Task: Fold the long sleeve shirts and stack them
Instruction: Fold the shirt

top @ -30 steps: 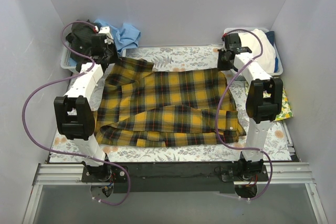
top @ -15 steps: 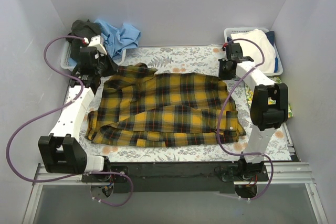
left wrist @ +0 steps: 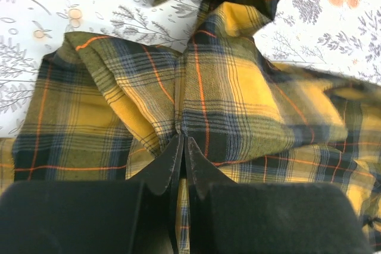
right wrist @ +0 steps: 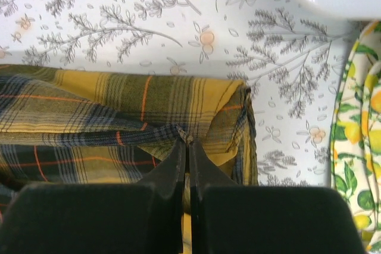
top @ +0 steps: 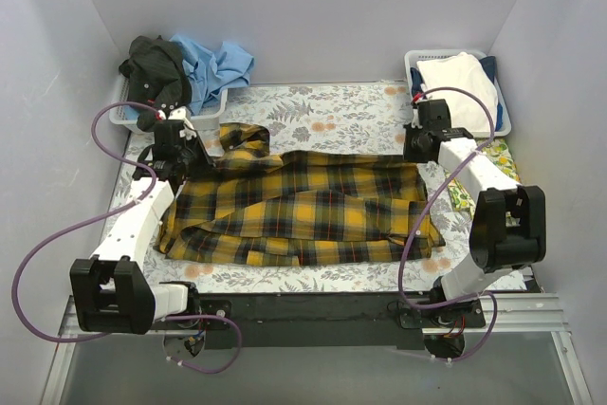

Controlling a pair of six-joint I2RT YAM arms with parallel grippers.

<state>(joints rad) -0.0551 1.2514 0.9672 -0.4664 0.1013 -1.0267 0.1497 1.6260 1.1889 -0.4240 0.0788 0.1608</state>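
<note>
The yellow-and-black plaid shirt (top: 303, 211) lies spread across the middle of the surface, on the grey fern-and-flower cover (top: 322, 106), with its far edge bunched up at both ends. The left hand (left wrist: 181, 140) is closed tight on a gathered fold at the shirt's far left corner. The right hand (right wrist: 188, 140) is likewise pinched shut on the cloth at the far right corner. A dark shirt (top: 154, 59) and a light blue shirt (top: 223, 62) sit heaped in a bin (top: 121, 117) at the far left. A white basket (top: 505, 124) at the far right holds pale cloth (top: 460, 82), and a lemon-print cloth (right wrist: 364, 147) lies just near of it
</note>
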